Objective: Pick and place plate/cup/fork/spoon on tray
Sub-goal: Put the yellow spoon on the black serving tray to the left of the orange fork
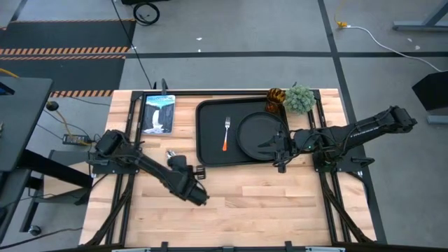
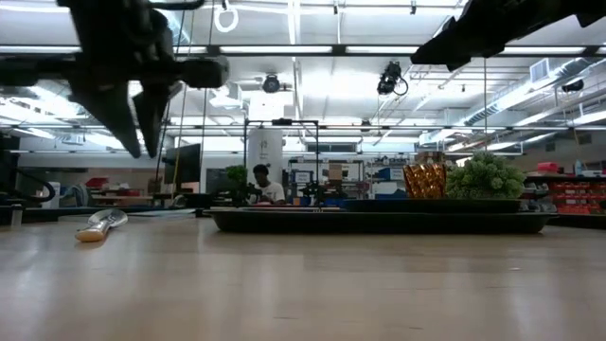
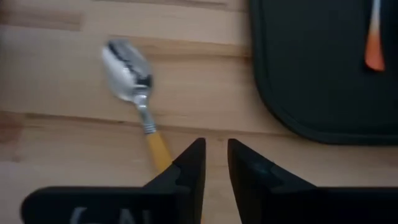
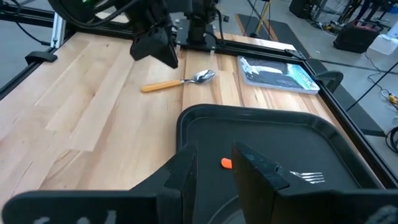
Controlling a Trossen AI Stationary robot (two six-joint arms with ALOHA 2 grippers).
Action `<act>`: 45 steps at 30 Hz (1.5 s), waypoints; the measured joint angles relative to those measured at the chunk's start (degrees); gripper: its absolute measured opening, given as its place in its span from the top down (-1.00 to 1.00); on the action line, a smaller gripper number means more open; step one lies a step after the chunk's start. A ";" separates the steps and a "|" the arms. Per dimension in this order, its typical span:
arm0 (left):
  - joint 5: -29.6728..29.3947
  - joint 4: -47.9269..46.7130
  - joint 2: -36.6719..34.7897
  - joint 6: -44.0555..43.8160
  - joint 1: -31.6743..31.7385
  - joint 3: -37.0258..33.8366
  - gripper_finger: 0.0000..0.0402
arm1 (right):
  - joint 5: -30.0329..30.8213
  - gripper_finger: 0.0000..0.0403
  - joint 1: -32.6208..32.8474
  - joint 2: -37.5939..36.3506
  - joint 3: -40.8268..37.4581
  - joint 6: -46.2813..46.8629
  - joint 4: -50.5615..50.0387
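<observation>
The black tray (image 1: 199,133) lies in the middle of the table. On it lie the round black plate (image 1: 259,133) and the fork (image 1: 226,133) with its red-orange handle. The amber cup (image 1: 275,96) stands at the tray's far right corner; I cannot tell whether it is inside the rim. The spoon (image 3: 134,87) lies flat on the wood left of the tray, bowl toward the far edge. My left gripper (image 3: 216,155) hovers above the spoon's yellow-orange handle, fingers pointing down and narrowly open, clear of the table in the low view (image 2: 142,118). My right gripper (image 4: 214,158) is narrowly open and empty above the plate's near right rim (image 1: 274,145).
A fuzzy green plant ball (image 1: 299,98) stands beside the cup at the table's far right. A blue-and-white picture card (image 1: 158,112) lies at the far left, beyond the spoon. Bare wood stretches along the near side. A person shows far back in the room (image 2: 260,185).
</observation>
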 joint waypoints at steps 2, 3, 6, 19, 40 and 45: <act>-0.01 -1.21 0.59 -2.35 -0.87 -0.07 0.56 | -0.26 0.48 0.00 0.00 0.00 0.00 0.00; 0.28 -1.21 1.04 -3.12 -1.16 -0.10 0.52 | -0.52 0.48 -0.02 0.00 0.00 0.00 0.00; 3.21 -0.98 3.05 -4.17 -1.51 -0.13 0.38 | -1.07 0.48 -0.01 0.00 0.00 0.00 0.03; 7.63 1.27 6.69 -5.45 -0.37 -1.79 0.15 | -1.48 0.48 -0.02 0.02 0.00 0.02 0.04; 9.77 13.51 6.56 -4.55 0.21 -9.31 0.50 | -1.44 0.48 0.70 0.02 0.00 -0.40 0.46; 9.85 13.61 6.56 -4.42 0.12 -9.34 0.70 | -1.44 0.48 0.70 0.02 0.00 -0.48 0.46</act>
